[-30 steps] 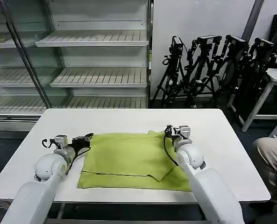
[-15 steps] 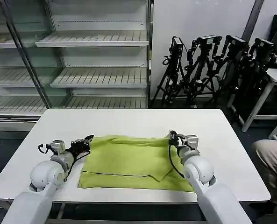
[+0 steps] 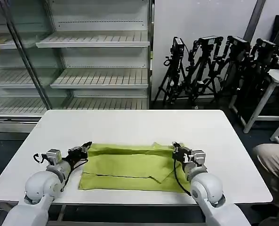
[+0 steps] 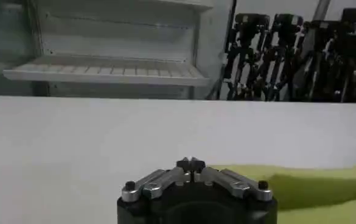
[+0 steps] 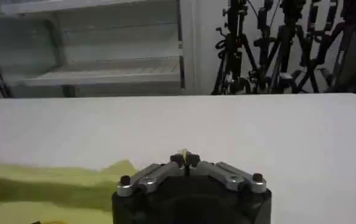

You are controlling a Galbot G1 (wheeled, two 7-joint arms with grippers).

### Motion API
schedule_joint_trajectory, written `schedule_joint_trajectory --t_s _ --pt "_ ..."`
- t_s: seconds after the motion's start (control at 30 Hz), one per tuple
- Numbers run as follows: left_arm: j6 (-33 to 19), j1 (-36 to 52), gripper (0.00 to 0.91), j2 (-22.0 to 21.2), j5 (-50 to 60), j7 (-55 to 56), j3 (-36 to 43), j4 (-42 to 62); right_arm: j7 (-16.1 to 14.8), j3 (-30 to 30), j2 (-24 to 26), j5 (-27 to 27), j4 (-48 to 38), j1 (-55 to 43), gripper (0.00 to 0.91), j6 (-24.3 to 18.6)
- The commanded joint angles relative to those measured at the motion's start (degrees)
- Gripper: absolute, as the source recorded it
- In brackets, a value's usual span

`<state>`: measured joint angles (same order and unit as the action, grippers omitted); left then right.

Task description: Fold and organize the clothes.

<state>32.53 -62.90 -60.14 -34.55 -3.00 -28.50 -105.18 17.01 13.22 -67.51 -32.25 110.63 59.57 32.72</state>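
Note:
The clothes are one lime yellow-green T-shirt (image 3: 130, 165) lying partly folded on the near half of the white table (image 3: 130, 123). Its far edge is doubled over and raised into a fold line between my two grippers. My left gripper (image 3: 86, 146) is shut at the fold's left corner, with the fabric (image 4: 311, 182) trailing off beside it (image 4: 190, 163). At the fold's right corner my right gripper (image 3: 175, 147) is shut, and a sliver of green cloth shows between its tips (image 5: 184, 159). More of the shirt (image 5: 44, 189) lies to that gripper's side.
Bare tabletop stretches beyond the shirt to the far edge. Behind the table stands empty white shelving (image 3: 97, 56). A row of black tripods (image 3: 214, 66) lines the wall at back right, with another white table (image 3: 278, 77) at the right edge.
Both grippers have drawn back toward me along the table, carrying the shirt's far edge with them. The folded-over strip has widened and the shirt now looks shorter front to back.

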Motion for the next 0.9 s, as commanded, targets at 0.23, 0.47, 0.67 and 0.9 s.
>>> schedule_joint_trajectory --t_s 0.23,0.47,0.67,0.9 --pt "0.02 -7.13 0.02 -0.01 2.74 -1.19 -1.78 -5.13 -1.23 1.74 0.92 1.39 2.52 4.03 0.0 -0.21" --pt "0.02 -8.1 0.02 -0.79 3.22 -1.16 -2.11 -5.97 -1.21 2.38 1.55 1.37 4.01 5.24 0.0 0.01" --pt "0.0 -9.23 0.02 -1.05 3.74 -1.17 -2.54 -6.69 -1.33 3.07 2.04 1.34 5.49 6.33 0.0 0.11" --pt "-0.64 -10.73 0.02 -2.3 5.48 -1.57 -2.63 -7.07 -1.54 3.25 1.47 1.42 3.97 6.62 0.0 -0.03"
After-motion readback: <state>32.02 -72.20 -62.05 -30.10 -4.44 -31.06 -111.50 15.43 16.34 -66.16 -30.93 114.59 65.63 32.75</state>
